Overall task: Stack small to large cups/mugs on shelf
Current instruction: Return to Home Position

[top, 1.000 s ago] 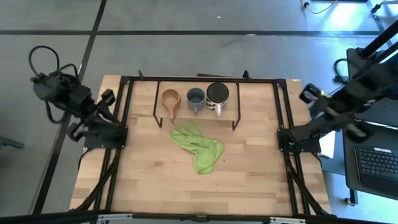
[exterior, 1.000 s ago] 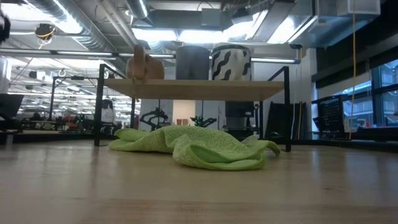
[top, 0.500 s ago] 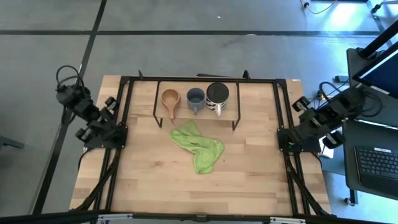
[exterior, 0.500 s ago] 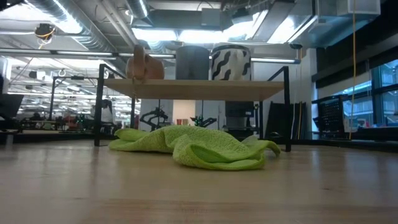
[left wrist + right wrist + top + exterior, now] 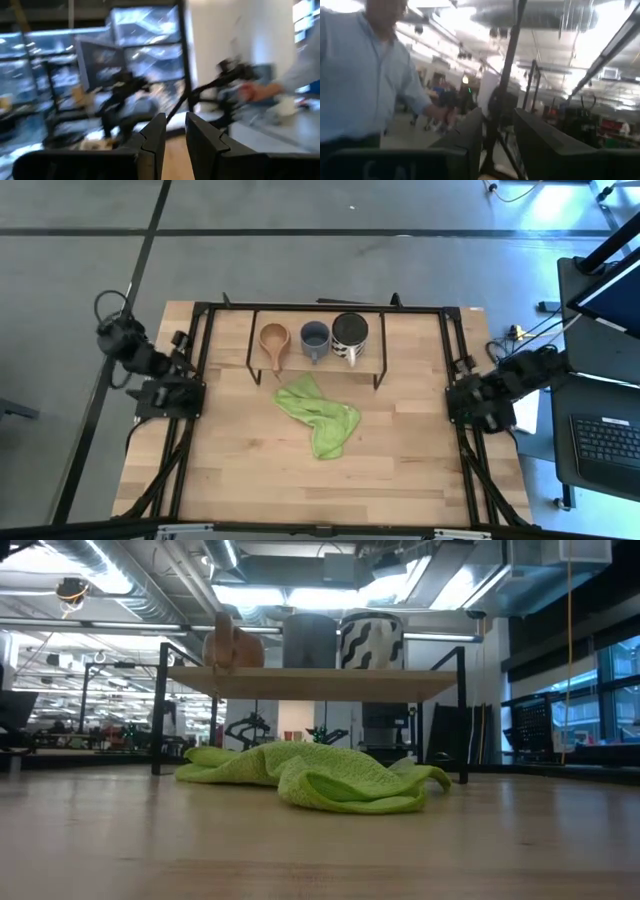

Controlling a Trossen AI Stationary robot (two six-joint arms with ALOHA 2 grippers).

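Left gripper (image 5: pixel 175 120): fingers narrowly parted, empty; arm folded over its base at the table's left edge. Right gripper (image 5: pixel 498 118): likewise, at the right edge. Both arms are tucked in tighter than a moment ago. Shelf (image 5: pixel 320 684): tan wooden cup (image 5: pixel 273 338), grey-blue mug (image 5: pixel 315 337) and wavy-striped large mug (image 5: pixel 350 330) stand in a row, unmoved.
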